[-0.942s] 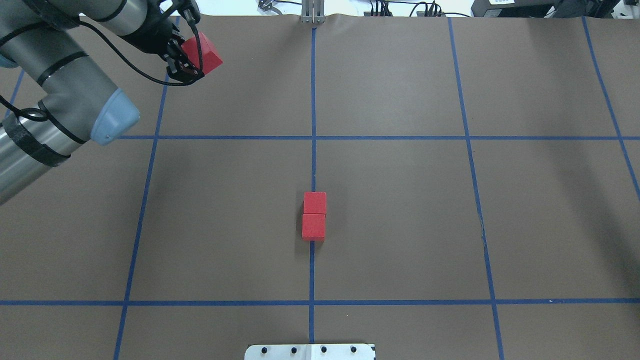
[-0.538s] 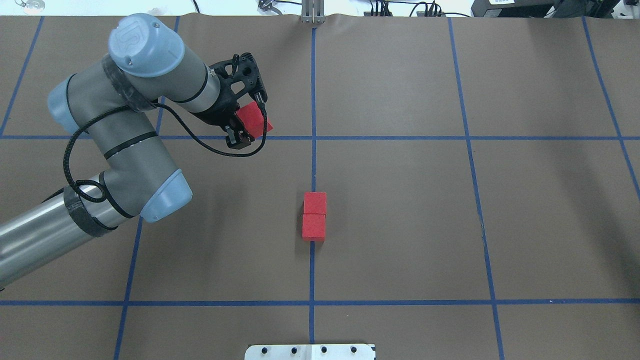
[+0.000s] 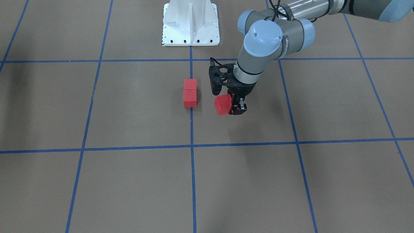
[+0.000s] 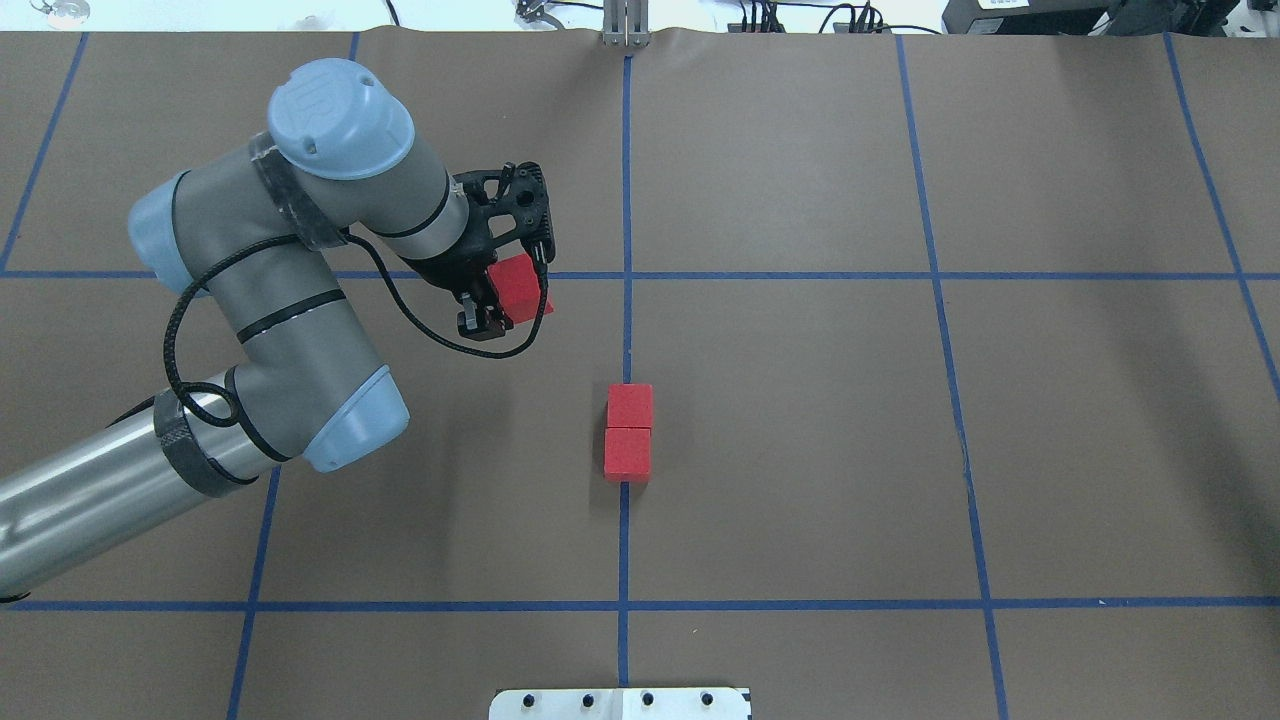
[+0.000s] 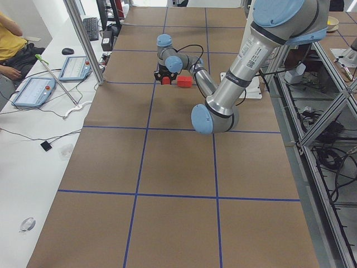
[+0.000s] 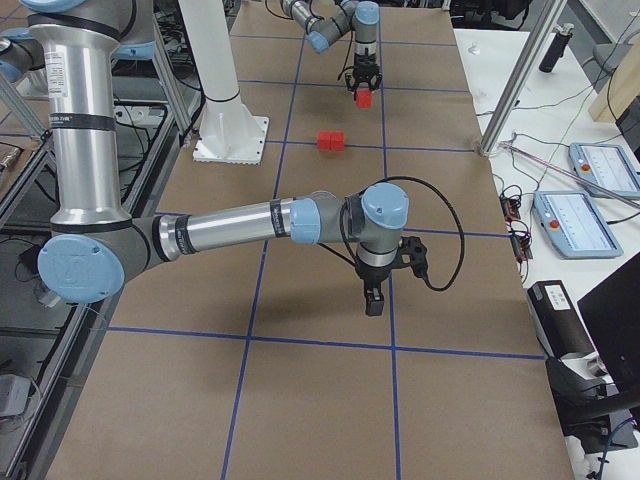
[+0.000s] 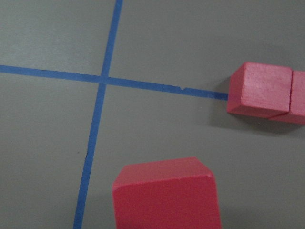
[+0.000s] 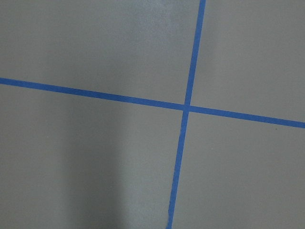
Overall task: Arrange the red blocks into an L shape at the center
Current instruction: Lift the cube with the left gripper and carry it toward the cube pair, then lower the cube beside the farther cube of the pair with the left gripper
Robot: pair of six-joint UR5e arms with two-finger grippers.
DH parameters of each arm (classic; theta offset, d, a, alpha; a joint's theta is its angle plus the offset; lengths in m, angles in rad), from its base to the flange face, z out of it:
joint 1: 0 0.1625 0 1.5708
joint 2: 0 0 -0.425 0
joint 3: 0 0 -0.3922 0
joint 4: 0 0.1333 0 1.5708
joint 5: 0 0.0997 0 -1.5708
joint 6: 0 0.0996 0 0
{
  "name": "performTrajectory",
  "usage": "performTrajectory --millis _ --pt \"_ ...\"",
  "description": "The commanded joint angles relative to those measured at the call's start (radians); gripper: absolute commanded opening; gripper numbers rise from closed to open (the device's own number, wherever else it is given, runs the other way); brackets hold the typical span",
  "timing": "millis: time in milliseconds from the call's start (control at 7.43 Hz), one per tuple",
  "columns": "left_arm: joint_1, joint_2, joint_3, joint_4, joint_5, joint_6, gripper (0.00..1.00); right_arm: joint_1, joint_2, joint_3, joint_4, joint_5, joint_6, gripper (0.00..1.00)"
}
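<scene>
Two red blocks lie touching in a short row on the center grid line, also in the front view. My left gripper is shut on the third red block and holds it above the table, left of and beyond the pair. The held block fills the bottom of the left wrist view, with the pair at the right edge. My right gripper shows only in the exterior right view, far from the blocks; I cannot tell whether it is open or shut.
Brown paper with blue tape grid lines covers the table. The white robot base plate sits at the near edge in the overhead view. Cables and equipment line the far edge.
My left arm has swung from the far left corner toward the center, carrying the red block right and nearer to the pair. The two blocks on the table have not moved.
</scene>
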Motion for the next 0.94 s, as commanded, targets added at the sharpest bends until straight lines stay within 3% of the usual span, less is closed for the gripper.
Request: performTrajectory --millis 0,404,807 --pt "0.093 -0.021 0.015 0.043 0.089 0.074 0.0 0.008 -0.002 0.0 0.0 0.0 0.0 1.0" --pt "0.14 -0.093 0.132 0.035 0.097 0.065 0.01 0.008 -0.002 0.0 -0.002 -0.002 0.002 1.0" --pt "0.164 -0.093 0.143 0.027 0.097 0.063 0.14 0.008 -0.003 0.0 -0.002 0.0 0.003 1.0"
